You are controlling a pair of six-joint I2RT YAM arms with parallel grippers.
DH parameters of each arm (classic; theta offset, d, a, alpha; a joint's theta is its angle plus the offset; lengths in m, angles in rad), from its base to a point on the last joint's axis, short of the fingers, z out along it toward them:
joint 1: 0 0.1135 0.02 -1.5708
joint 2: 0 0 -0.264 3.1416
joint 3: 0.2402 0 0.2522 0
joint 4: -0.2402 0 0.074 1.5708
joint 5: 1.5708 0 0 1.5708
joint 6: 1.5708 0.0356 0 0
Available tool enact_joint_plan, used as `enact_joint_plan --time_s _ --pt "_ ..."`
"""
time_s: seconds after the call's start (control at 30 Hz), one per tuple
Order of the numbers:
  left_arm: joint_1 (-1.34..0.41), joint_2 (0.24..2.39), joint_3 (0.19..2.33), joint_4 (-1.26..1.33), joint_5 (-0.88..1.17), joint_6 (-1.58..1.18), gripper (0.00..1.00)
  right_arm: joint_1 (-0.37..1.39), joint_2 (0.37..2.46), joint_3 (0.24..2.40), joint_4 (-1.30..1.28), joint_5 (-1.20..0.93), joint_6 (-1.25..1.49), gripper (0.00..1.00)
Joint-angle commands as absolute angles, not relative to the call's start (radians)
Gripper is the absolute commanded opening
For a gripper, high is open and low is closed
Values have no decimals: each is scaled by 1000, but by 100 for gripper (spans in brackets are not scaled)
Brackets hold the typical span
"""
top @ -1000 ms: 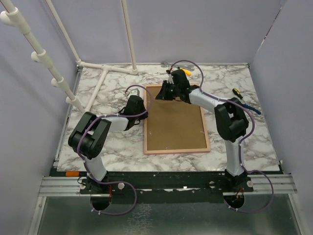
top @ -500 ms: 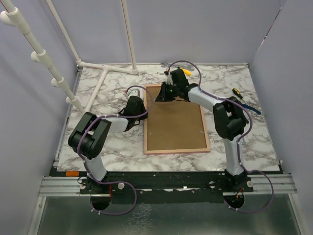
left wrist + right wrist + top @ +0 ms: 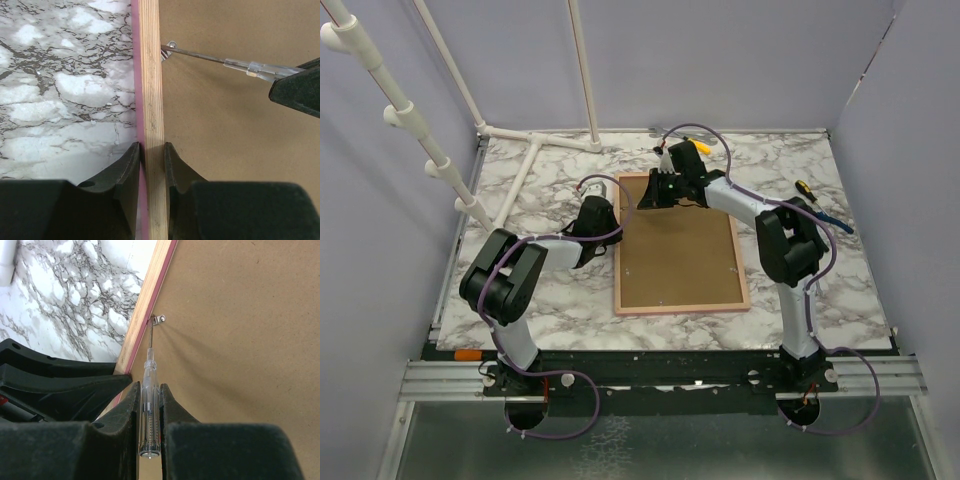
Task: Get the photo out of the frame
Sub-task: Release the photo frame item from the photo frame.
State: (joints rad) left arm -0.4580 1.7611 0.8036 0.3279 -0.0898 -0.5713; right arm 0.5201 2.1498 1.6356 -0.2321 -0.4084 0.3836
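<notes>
**Frame lies back-up, pinched at its left rail, screwdriver tip at a clip**

The frame (image 3: 680, 262) lies flat on the marble table (image 3: 520, 290), just beyond the arm bases and between the two arms. Its brown fibreboard back faces up and its long sides run away from the arms. The photo is hidden from every view.

On the frame's left side, about halfway up, the left gripper (image 3: 608, 226) is clenched on the edge. In the left wrist view its two dark fingers (image 3: 131, 165) press on either side of the pale wooden rail (image 3: 150, 100), one on the pink outer face and one on the fibreboard side.

Farther along the same rail, near the far left corner, the right gripper (image 3: 650, 196) reaches in from the right. It is closed tight on a clear-handled screwdriver (image 3: 150, 410). The thin shaft points at the rail and its tip touches a small metal clip (image 3: 159, 319) fixed on the back beside the wood.

Beyond the frame's far edge a yellow-handled tool (image 3: 698, 146) lies on the marble. Another screwdriver (image 3: 804, 188) lies off to the right, and white pipes (image 3: 535, 150) stand at the far left corner
</notes>
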Motion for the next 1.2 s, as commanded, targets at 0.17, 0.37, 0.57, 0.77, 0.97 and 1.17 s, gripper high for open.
enact_joint_plan --time_s 0.17,0.37,0.57,0.77,0.97,1.17 --pt "-456 1763 784 303 -69 -551 18 522 2152 1644 -357 -378 348 1" --pt "-456 1765 784 302 -66 -552 18 522 2133 1629 -362 -357 347 1" --pt "-456 1764 785 302 -67 -552 18 522 2116 1620 -371 -350 338 1" --pt "-456 1764 784 301 -71 -552 18 522 2101 1614 -381 -338 331 1" --pt "-456 1764 785 301 -71 -552 18 522 2094 1608 -380 -328 328 1" --pt "-456 1763 785 301 -71 -554 18 522 2101 1612 -373 -345 331 1"
